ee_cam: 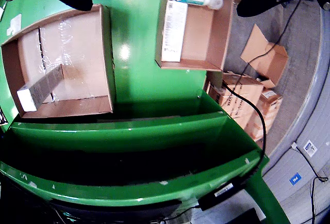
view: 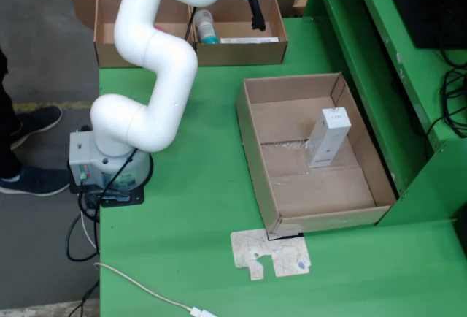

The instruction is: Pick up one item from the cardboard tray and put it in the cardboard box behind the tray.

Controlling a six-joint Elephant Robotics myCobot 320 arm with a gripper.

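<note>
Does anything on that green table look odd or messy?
A torn cardboard scrap lies loose on the green table just outside the tray. Inside the tray, one white carton stands upright rather than lying flat.

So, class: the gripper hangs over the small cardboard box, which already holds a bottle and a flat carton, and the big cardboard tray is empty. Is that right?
Not quite. The view from above shows the cardboard tray is not empty: one white carton stands in it. The rest holds: the gripper hangs over the small cardboard box, which holds a bottle and a flat carton.
</note>
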